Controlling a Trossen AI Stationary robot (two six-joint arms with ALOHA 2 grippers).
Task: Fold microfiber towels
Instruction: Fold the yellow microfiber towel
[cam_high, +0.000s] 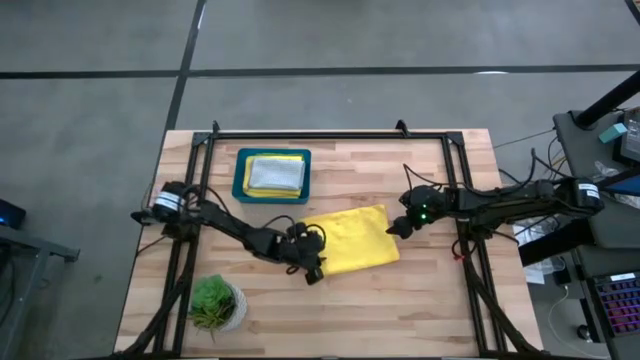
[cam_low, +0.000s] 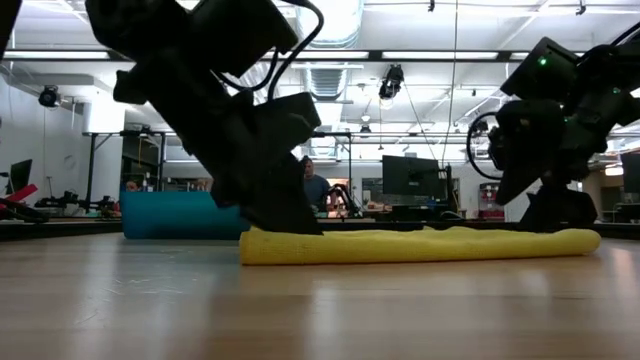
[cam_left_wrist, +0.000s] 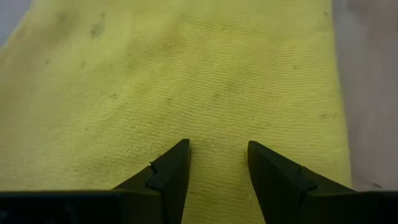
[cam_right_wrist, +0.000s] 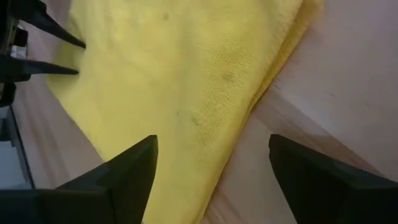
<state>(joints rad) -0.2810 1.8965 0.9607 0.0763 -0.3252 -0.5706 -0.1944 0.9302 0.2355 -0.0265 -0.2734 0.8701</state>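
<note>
The left gripper (cam_left_wrist: 217, 163) rests on the near-left corner of a folded yellow microfiber towel (cam_high: 345, 238), its two dark fingers parted by a narrow gap with the ribbed cloth lying flat beneath and between them, nothing pinched. The right gripper (cam_right_wrist: 211, 162) hangs just over the towel's right edge with its jaws spread wide and holding nothing. The towel lies as a flat, slightly skewed rectangle mid-table on the light wooden tabletop (cam_high: 420, 290), beside a teal rectangular tray (cam_high: 240, 180) holding folded towels, a pale grey one (cam_high: 275, 174) uppermost.
</note>
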